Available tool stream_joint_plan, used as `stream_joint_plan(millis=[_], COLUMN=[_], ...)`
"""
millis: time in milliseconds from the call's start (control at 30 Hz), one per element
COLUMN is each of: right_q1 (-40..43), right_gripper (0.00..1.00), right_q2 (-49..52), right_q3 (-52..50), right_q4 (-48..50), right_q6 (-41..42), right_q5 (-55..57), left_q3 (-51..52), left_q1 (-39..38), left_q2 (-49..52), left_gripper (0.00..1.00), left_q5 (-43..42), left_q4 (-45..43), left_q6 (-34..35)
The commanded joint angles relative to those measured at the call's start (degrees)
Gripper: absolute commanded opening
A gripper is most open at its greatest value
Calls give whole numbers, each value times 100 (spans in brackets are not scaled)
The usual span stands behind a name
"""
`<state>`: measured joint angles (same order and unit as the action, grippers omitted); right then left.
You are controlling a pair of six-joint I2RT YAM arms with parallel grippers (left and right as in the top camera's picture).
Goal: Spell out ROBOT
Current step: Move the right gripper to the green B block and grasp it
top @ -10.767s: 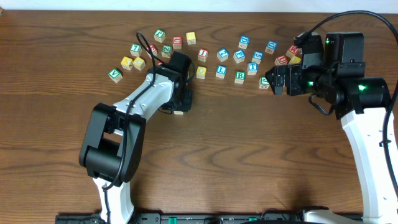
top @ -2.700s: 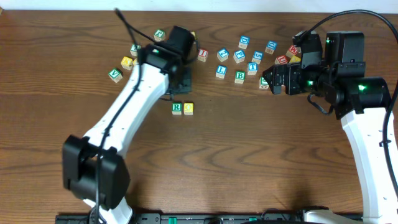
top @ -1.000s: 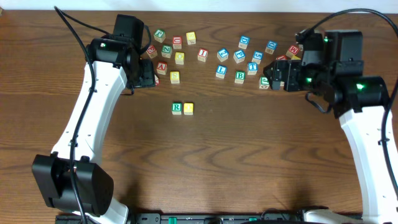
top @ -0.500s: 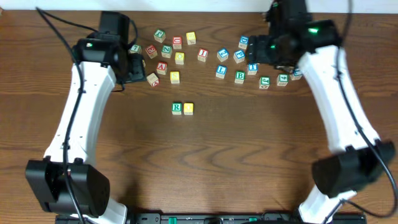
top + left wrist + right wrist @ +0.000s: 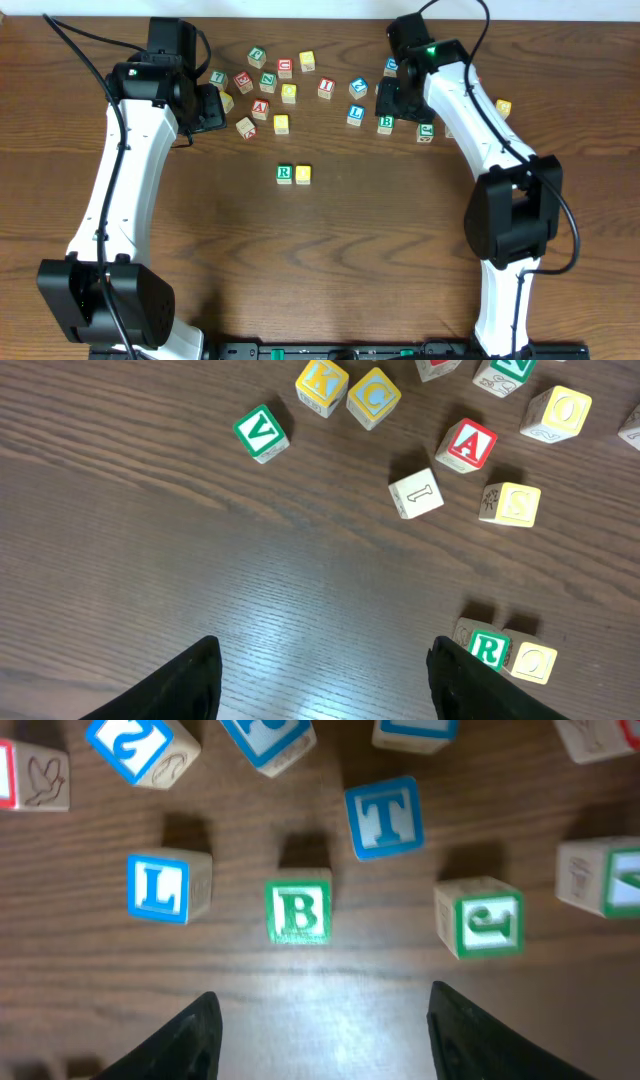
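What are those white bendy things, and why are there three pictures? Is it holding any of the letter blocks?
The white bendy things are two robot arms: the left arm and the right arm. Each ends in a pincer, two fingers for picking things up.

The big picture comes from a camera looking down on the brown table. The other two come from little cameras on the wrists, so you see dark fingers at the bottom.

Lots of letter blocks lie scattered on the table. The R block and the yellow O block sit side by side, the start of ROBOT.

The left pincer is open and empty. The right pincer is open and empty too, looking down at the green B block.
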<state>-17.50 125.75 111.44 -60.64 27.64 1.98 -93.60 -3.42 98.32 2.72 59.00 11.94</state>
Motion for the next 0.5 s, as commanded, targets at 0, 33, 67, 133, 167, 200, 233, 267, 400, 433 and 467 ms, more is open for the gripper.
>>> stream_joint_plan(millis=[0,33,67,133,167,200,233,267,400,433,467], right_q1=[-116,-142,-155,-164,-164,-164,-164,-164,-164,-164,-164], right_gripper=[59,57,57,56,55,54,53,52,43,41,41], right_q2=[197,326,402,535,621,680,756,813,1032,1040,1073], right_q3=[116,116,116,116,116,116,116,116,116,114,111], right_q4=[160,291,339,420,459,479,505,525,601,605,623], right_q6=[63,-52,-52,-52,-52,-52,-52,-79,-203,-205,-203], right_q5=[87,85,87,90,87,87,90,90,140,166,221], left_q3=[-111,-111,-111,-111,-111,-111,-111,-111,-111,-111,-111], left_q1=[13,13,13,13,13,13,13,13,13,13,13], left_q2=[-136,-133,-133,-133,-133,-133,-133,-133,-133,-133,-133], left_gripper=[65,65,65,65,65,65,65,65,65,65,65], left_q5=[-11,-11,-11,-11,-11,-11,-11,-11,-11,-11,-11], left_q4=[28,26,28,28,28,28,28,28,28,28,31], left_q6=[-33,-33,-33,-33,-33,-33,-33,-33,-33,-33,-33])
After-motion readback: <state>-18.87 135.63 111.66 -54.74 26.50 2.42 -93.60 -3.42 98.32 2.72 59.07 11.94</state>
